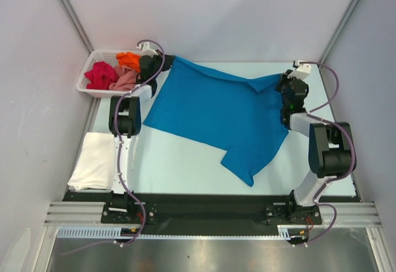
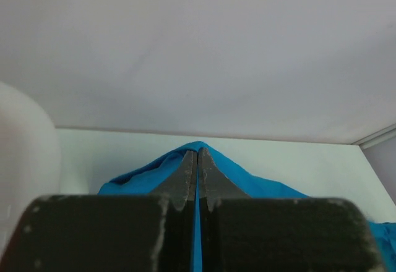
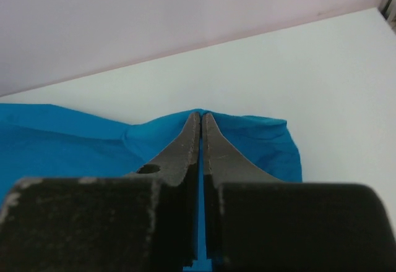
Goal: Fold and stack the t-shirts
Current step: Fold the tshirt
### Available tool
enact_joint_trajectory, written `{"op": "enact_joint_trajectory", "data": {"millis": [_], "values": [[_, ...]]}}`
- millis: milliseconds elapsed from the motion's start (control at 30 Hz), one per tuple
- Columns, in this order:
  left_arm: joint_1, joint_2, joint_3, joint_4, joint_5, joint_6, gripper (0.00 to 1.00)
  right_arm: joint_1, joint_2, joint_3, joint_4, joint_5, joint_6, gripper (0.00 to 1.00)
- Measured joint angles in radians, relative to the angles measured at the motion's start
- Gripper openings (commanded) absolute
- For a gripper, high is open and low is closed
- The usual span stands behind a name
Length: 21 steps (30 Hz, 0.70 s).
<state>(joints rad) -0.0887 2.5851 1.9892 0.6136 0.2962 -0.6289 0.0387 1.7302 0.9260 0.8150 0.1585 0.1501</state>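
A bright blue t-shirt [image 1: 216, 114] lies spread across the table, pulled taut along its far edge. My left gripper [image 1: 162, 62] is shut on its far left corner; the blue cloth [image 2: 154, 170] drapes over the closed fingers in the left wrist view. My right gripper [image 1: 283, 89] is shut on its far right part, near a sleeve; the blue cloth [image 3: 260, 142] bunches around the fingertips in the right wrist view. A folded white t-shirt [image 1: 93, 161] lies at the near left. Crimson [image 1: 101, 74], orange [image 1: 129, 59] and dusty pink [image 1: 125, 80] t-shirts sit crumpled in the basket.
A white slotted plastic basket [image 1: 88, 68] stands at the far left corner, right beside my left gripper. Grey enclosure walls close the far side and both flanks. Bare table shows in front of the blue shirt.
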Motion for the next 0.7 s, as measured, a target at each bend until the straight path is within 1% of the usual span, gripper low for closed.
{"op": "enact_joint_trajectory", "data": {"millis": [233, 400, 700], "values": [[0.007, -0.050, -0.090, -0.040, -0.005, -0.021, 0.00, 0.007, -0.081, -0.056, -0.134, -0.001, 0.081, 0.00], [0.007, -0.085, -0.128, -0.091, -0.016, -0.026, 0.00, 0.011, -0.132, -0.101, -0.231, -0.002, 0.124, 0.00], [0.009, -0.112, -0.131, -0.185, -0.032, -0.016, 0.00, 0.036, -0.274, -0.140, -0.340, 0.006, 0.145, 0.00]]}}
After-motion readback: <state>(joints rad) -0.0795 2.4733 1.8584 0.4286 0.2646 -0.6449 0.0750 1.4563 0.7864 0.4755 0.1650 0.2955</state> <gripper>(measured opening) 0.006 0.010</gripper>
